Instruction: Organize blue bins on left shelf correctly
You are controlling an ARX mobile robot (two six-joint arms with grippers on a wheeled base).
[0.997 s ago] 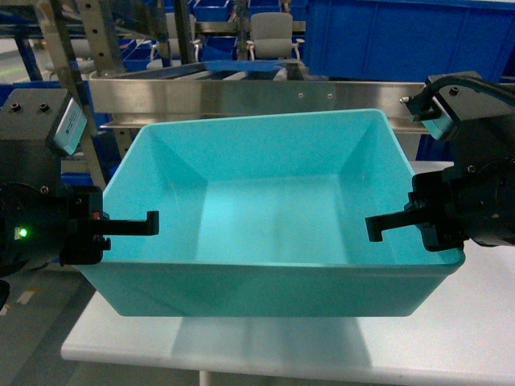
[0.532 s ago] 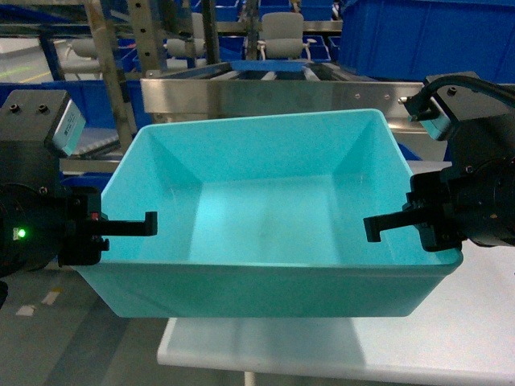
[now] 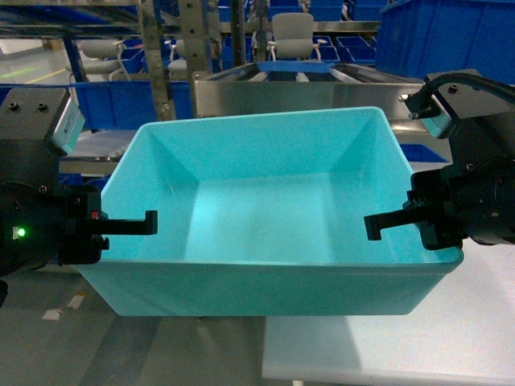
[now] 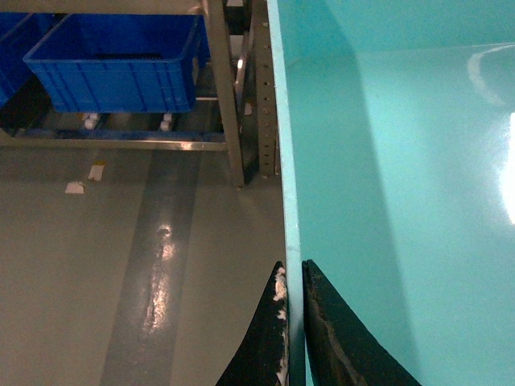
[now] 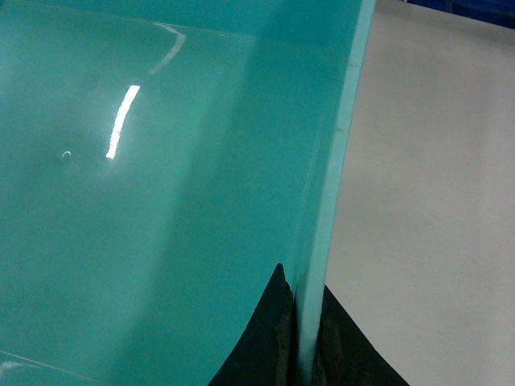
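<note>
The blue bin (image 3: 265,209), a light turquoise tub with a plain inside, hangs in the air between both arms in the head view. My left gripper (image 3: 130,227) is shut on its left rim, one finger inside the wall and one outside. In the left wrist view the left gripper (image 4: 294,277) pinches the thin rim of the bin (image 4: 402,161). My right gripper (image 3: 396,225) is shut on the right rim. The right wrist view shows the right gripper (image 5: 304,293) clamping the bin's wall (image 5: 161,201). The left shelf (image 3: 306,84), a stainless-steel rack with slanted rails, stands just behind the bin.
A white tabletop (image 3: 386,346) lies under the bin's right half; grey floor (image 3: 48,322) lies below its left. Steel uprights (image 3: 161,48) and dark blue crates (image 3: 442,40) stand behind. A dark blue crate (image 4: 121,60) sits low beside a steel post (image 4: 225,88).
The bin stays gripped the same way in both grippers. The shelf, the uprights and the table have all slid to the right in the head view, and more floor shows under the bin's left.
</note>
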